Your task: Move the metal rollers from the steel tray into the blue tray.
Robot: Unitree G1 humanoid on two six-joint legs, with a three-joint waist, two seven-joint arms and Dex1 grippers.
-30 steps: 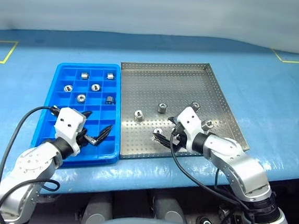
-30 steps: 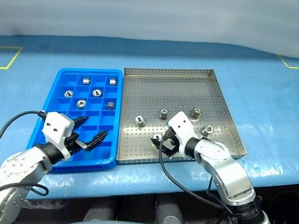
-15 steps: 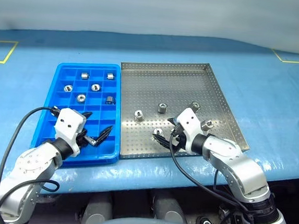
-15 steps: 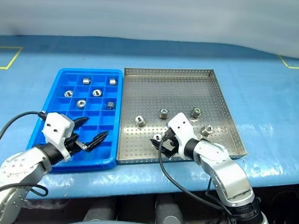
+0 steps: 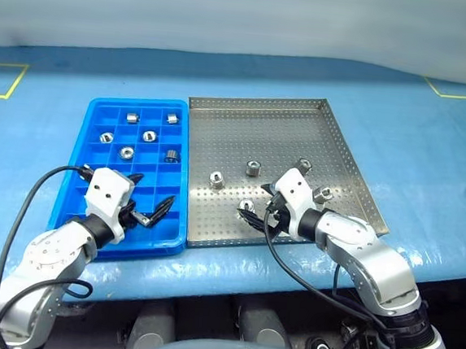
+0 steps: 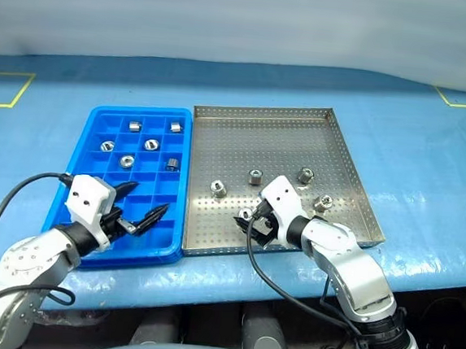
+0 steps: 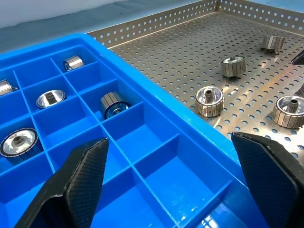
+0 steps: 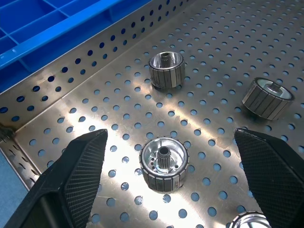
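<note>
The right gripper (image 8: 164, 190) hangs with jaws spread wide and empty over the lower centre of the steel tray (image 5: 334, 142), one of the metal rollers (image 8: 164, 163) standing on end squarely between its fingers, bore up. It seems not yet touched, though contact is hard to judge. The left gripper (image 5: 147, 202), also released and empty, hovers over the blue tray (image 5: 99, 118) at lower left, well apart from that roller.

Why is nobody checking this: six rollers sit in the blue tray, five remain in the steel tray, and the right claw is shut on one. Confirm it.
Wrong on one point: the right claw is open, not shut on a roller. The right wrist view shows its fingers spread wide either side of a roller resting on the steel tray. Six metal rollers do sit in the blue tray, and five remain in the steel one.
</note>
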